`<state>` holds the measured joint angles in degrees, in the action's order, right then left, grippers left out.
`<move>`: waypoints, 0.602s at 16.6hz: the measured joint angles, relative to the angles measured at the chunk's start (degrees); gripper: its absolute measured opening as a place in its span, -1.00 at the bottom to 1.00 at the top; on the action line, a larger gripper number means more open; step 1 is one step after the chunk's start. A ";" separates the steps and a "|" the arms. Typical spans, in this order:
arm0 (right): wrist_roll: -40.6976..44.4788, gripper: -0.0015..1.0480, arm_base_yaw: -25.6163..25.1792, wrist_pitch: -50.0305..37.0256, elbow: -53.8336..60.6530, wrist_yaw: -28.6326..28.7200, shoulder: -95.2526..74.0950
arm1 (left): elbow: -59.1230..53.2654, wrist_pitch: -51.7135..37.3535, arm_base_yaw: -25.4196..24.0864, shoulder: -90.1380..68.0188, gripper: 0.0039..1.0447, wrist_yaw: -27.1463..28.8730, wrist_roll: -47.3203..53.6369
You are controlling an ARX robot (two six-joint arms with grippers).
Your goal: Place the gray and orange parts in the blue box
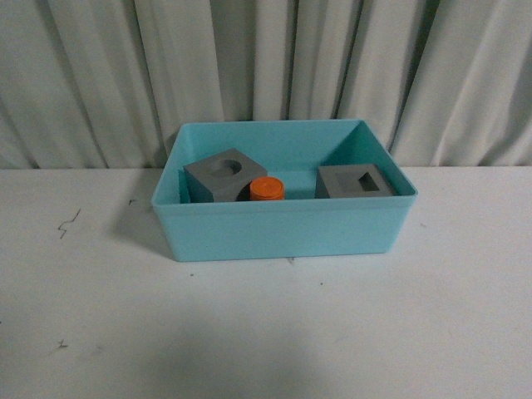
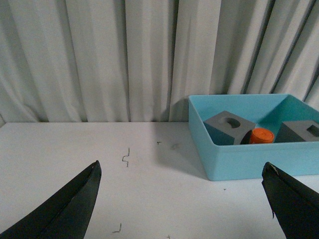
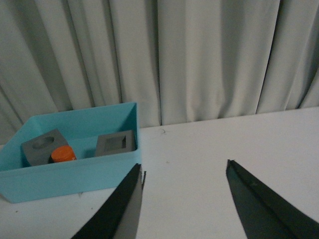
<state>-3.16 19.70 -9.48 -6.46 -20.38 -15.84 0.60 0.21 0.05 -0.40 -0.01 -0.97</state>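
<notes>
The blue box (image 1: pixel 283 231) stands at the back middle of the white table. Inside it lie a gray cube with a round recess (image 1: pixel 224 175), an orange cylinder (image 1: pixel 268 189) beside it, and a gray cube with a rectangular recess (image 1: pixel 355 182) toward the right. The box (image 2: pixel 239 159) and its parts show in the left wrist view, and the box (image 3: pixel 65 174) in the right wrist view too. My left gripper (image 2: pixel 180 167) is open over bare table, left of the box. My right gripper (image 3: pixel 183 166) is half open and closing, right of the box. Neither arm shows in the front view.
A pleated gray curtain (image 1: pixel 266 66) hangs right behind the table. Small dark scuff marks (image 1: pixel 68 223) dot the white tabletop (image 1: pixel 266 332) left of the box.
</notes>
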 joint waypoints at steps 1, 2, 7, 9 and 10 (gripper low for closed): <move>0.66 -0.19 -1.49 0.39 0.37 1.81 1.22 | 0.00 0.04 0.00 0.00 0.88 0.02 0.00; 1.60 -0.40 -3.54 1.70 1.03 3.98 2.56 | 0.00 0.02 0.00 0.00 0.88 0.02 0.00; 2.73 -0.96 -9.77 9.25 2.89 9.77 11.87 | 0.00 0.02 0.00 0.00 0.88 0.02 0.00; 2.80 -0.96 -14.99 9.90 3.45 16.79 13.03 | 0.00 0.04 0.00 -0.02 0.88 0.04 0.00; 2.78 -0.96 -18.99 9.84 3.58 19.06 13.38 | 0.00 0.02 0.00 -0.02 0.88 0.02 0.00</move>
<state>-0.38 0.71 0.36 -2.87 -1.32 -2.46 0.60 0.23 0.05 -0.43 0.01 -0.97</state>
